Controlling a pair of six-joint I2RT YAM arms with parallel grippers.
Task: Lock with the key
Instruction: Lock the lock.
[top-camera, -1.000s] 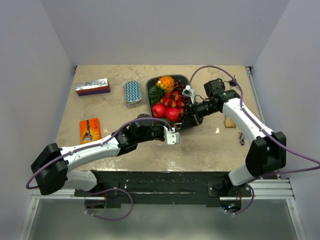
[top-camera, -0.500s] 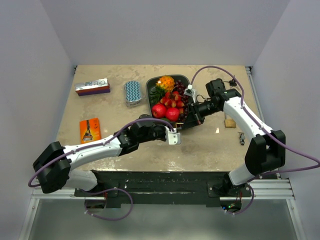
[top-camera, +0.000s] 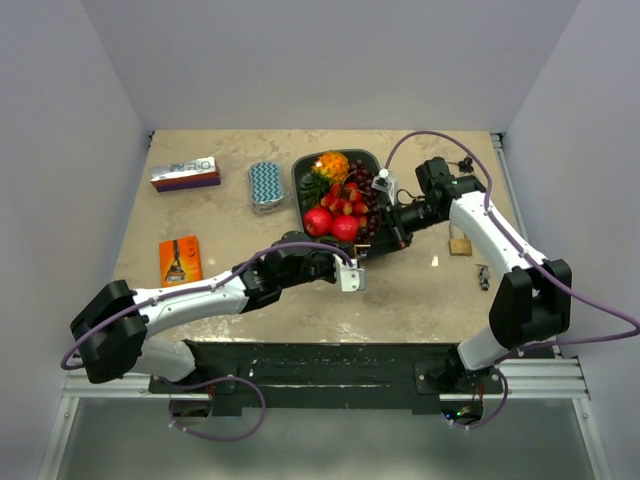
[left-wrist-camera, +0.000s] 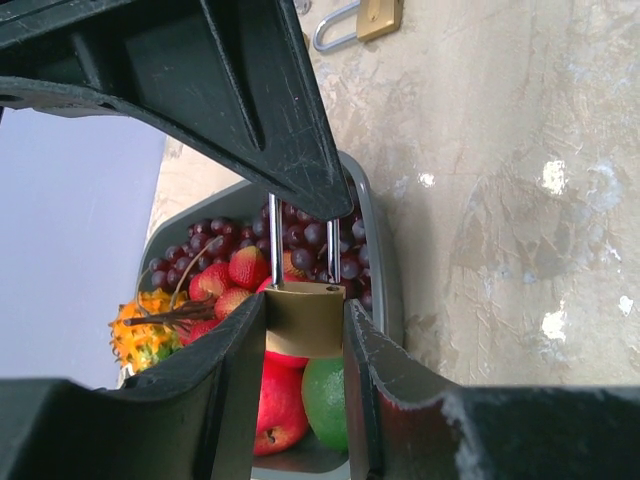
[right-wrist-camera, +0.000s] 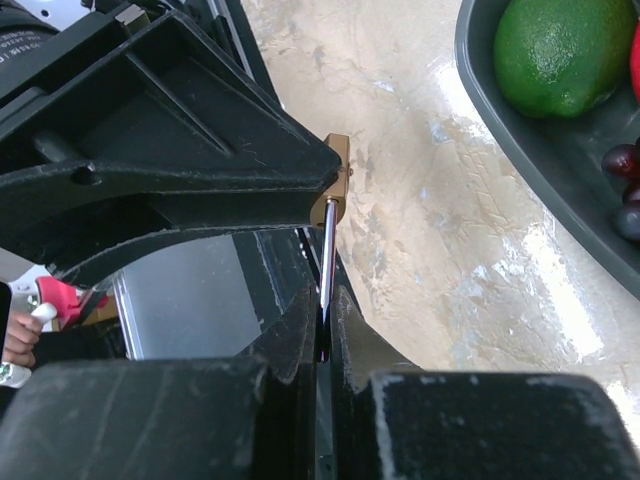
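Padlock (left-wrist-camera: 303, 312), brass body, steel shackle: the left gripper (left-wrist-camera: 303, 335) is clamping it by its flat sides, jaws standing partly closed. It is hanging over the middle of the table, at the fruit tray's near rim.

Shackle (right-wrist-camera: 327, 250): the right gripper (right-wrist-camera: 325, 300) is pinching it edge-on, jaws all but touching. The shackle's two legs are meeting the brass body.

Table (top-camera: 420, 290): tan, mottled, showing pale scuffs. Plain pale walls (top-camera: 330, 60) are enclosing it on three sides.

Tray (top-camera: 297, 190), dark: carrying grapes (left-wrist-camera: 300, 235), strawberries (left-wrist-camera: 245, 268), a lime (right-wrist-camera: 560, 50), red round fruit and an orange spiky fruit (left-wrist-camera: 140, 335).

Spare padlock (top-camera: 460, 244): lying on the table to the right, apart from the tray.

Boxed item (top-camera: 185, 173), chevron-patterned pouch (top-camera: 265, 185) and orange packet (top-camera: 180, 260): lying on the left half, well apart from the grippers.

Obstruction: in the overhead view both arms are converging at the tray's near edge, hiding the held lock.
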